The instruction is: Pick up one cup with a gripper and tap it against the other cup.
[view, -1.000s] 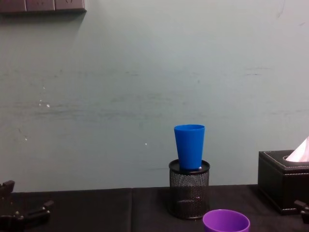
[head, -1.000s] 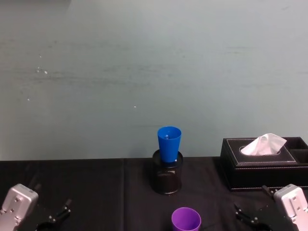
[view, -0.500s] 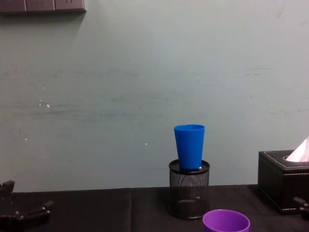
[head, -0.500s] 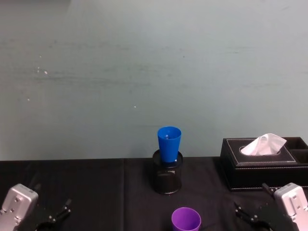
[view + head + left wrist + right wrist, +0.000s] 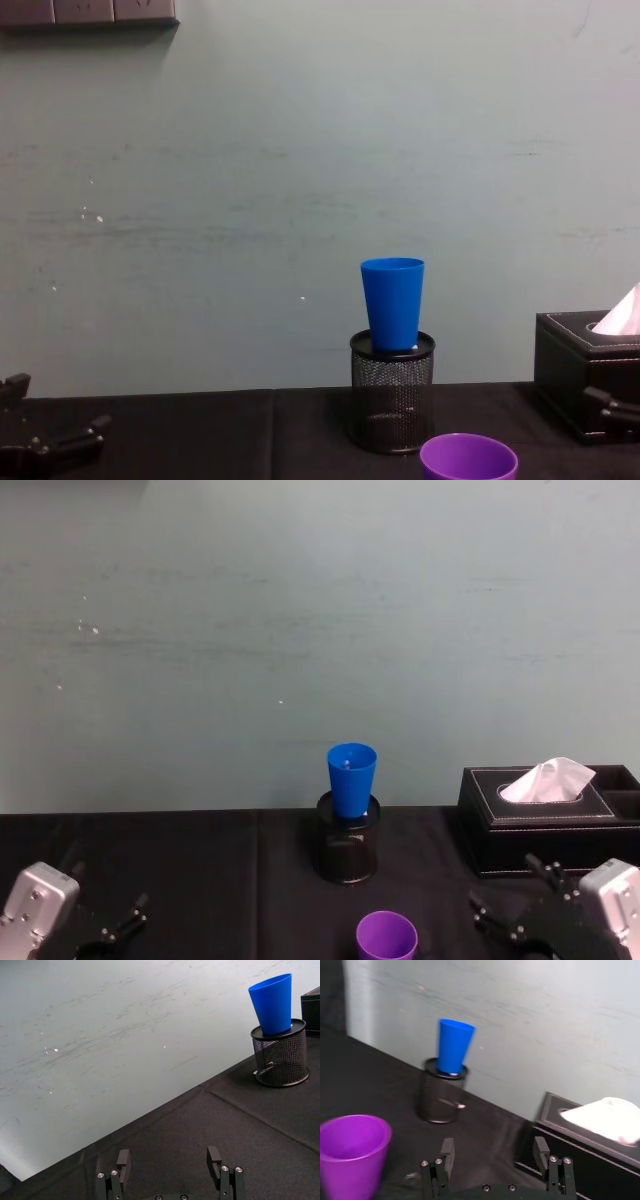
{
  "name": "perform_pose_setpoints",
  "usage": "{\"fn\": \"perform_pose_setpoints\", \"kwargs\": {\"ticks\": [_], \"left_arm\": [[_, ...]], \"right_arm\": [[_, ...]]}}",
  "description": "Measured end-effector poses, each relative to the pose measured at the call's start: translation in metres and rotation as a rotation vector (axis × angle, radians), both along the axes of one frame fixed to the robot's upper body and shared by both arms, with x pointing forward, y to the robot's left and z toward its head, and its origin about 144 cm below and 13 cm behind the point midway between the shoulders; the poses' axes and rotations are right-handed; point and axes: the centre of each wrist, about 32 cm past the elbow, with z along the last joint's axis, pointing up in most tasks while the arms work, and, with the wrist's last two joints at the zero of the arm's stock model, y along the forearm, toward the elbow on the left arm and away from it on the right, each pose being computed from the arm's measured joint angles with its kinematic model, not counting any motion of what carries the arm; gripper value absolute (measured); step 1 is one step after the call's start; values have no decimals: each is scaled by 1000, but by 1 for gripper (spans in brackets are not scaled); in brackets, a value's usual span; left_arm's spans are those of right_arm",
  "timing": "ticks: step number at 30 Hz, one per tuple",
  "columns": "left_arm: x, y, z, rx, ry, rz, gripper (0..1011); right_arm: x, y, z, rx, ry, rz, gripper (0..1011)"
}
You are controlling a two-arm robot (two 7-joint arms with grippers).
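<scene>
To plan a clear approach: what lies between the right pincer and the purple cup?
Nothing stands there. In the right wrist view, bare black cloth runs from the open right pincer to the purple cup.

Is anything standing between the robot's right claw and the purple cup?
Nothing visible. The right gripper, open, hangs low near the tissue box; only bare black tablecloth lies between it and the purple cup. The left gripper sits parked, open, at the far left.
</scene>
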Motion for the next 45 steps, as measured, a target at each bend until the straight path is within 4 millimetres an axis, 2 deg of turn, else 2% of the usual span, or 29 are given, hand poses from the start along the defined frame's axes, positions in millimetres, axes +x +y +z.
{"fn": "perform_pose_setpoints", "kwargs": {"ticks": [9, 19, 33, 45], "left_arm": [[0, 0, 0, 0, 0, 0, 1000], [0, 0, 0, 0, 0, 0, 1000], [0, 0, 0, 0, 0, 0, 1000], [0, 0, 0, 0, 0, 0, 1000]], "right_arm": [[-9, -14, -1, 51, 80, 230, 1000], [-12, -22, -11, 72, 168, 368, 1000], [3, -10, -29, 121, 234, 435, 1000], [26, 6, -35, 152, 237, 469, 1000]]}}
